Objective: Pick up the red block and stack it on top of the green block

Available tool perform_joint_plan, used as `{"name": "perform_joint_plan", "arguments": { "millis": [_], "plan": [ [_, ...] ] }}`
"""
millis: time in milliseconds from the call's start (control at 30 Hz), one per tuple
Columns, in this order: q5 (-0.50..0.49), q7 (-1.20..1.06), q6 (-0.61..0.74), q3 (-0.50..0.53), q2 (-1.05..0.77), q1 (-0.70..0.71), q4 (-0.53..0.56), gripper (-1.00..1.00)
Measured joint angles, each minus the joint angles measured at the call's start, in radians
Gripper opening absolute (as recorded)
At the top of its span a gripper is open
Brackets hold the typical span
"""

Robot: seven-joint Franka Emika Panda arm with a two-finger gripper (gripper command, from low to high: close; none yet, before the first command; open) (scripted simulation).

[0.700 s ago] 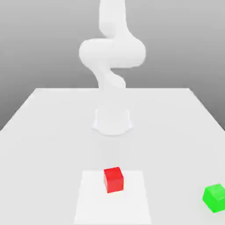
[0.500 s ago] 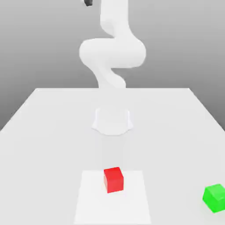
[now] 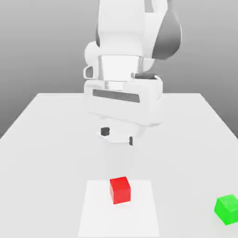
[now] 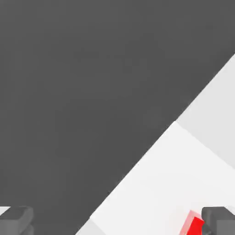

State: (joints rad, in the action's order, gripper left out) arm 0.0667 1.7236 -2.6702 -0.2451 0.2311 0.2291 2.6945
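In the exterior view the gripper (image 3: 118,135) hangs with its jaws spread wide and empty, above and behind the red block (image 3: 120,189), which sits on a pale square patch (image 3: 139,218) of the table (image 3: 46,139); the green block (image 3: 227,209) lies well apart toward the exterior view's right; in the hand view the red block (image 4: 194,225) peeks beside one fingertip (image 4: 219,220); I judge the hand should centre over it before descending, jaws square to its faces

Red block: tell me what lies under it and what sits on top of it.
The red block rests on a lighter white square patch of the table. Its top is bare. The open gripper hangs above and behind. The patch directly beneath the cube is covered.
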Motion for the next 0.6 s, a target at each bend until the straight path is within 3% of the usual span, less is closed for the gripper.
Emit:
{"name": "perform_joint_plan", "arguments": {
  "millis": [233, 400, 433, 600],
  "plan": [
    [-0.082, 0.375, -0.164, -0.024, -0.244, 0.038, 0.119, 0.00],
    [-0.251, 0.510, -0.311, 0.090, -0.426, -0.035, 0.096, 0.00],
    [-0.270, 0.525, -0.334, 0.116, -0.453, -0.057, 0.092, -1.00],
    [-0.270, 0.525, -0.337, 0.116, -0.453, -0.057, 0.092, -1.00]
  ]
}}
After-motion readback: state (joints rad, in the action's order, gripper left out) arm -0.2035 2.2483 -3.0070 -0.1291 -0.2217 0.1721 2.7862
